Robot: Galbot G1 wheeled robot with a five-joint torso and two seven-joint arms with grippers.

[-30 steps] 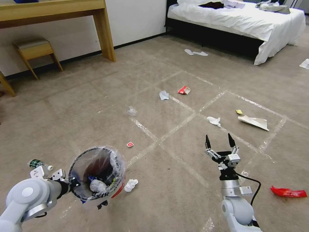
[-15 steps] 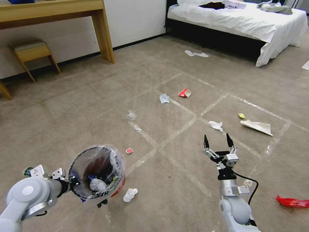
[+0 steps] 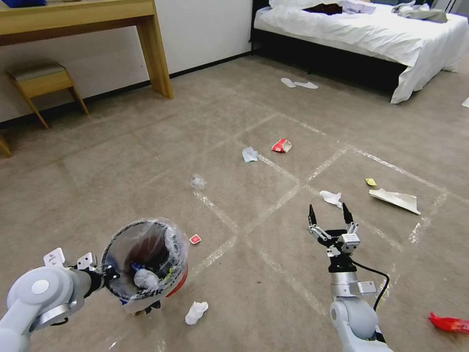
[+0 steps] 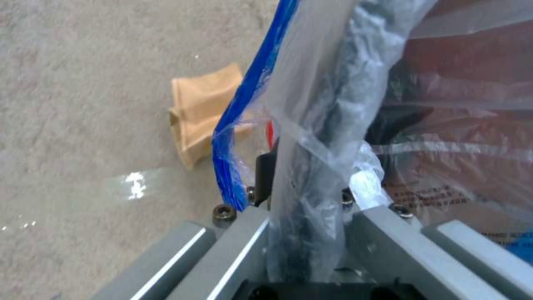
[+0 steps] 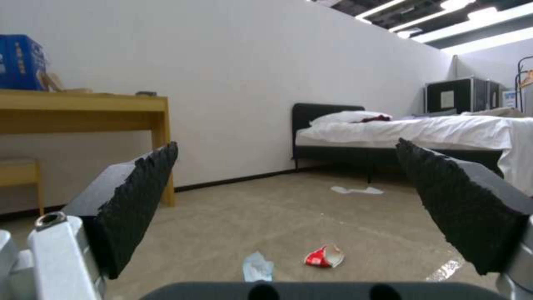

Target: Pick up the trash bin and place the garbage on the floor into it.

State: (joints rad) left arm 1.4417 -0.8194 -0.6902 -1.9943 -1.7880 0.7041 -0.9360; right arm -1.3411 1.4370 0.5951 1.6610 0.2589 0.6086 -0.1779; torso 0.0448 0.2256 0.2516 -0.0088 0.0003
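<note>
The left gripper (image 3: 105, 275) clamped the trash bin (image 3: 145, 266) by its rim. The right gripper (image 3: 330, 216) hung above the floor (image 3: 146, 161), fingers (image 5: 139, 200) spread wide, touching nothing. One crushed red cup (image 3: 281, 145) lay ahead.

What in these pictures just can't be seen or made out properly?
- The trash bin: the crinkly liner blurs what lies inside, head view.
- The red wrapper: cut off by the head view's edge.
- The left hand: its grip point is buried under plastic, left wrist view.
- The yellow scrap: too small to identify.

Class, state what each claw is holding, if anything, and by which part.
The left claw grips the trash bin by its bag-covered rim. The right claw is open and holds nothing.
</note>
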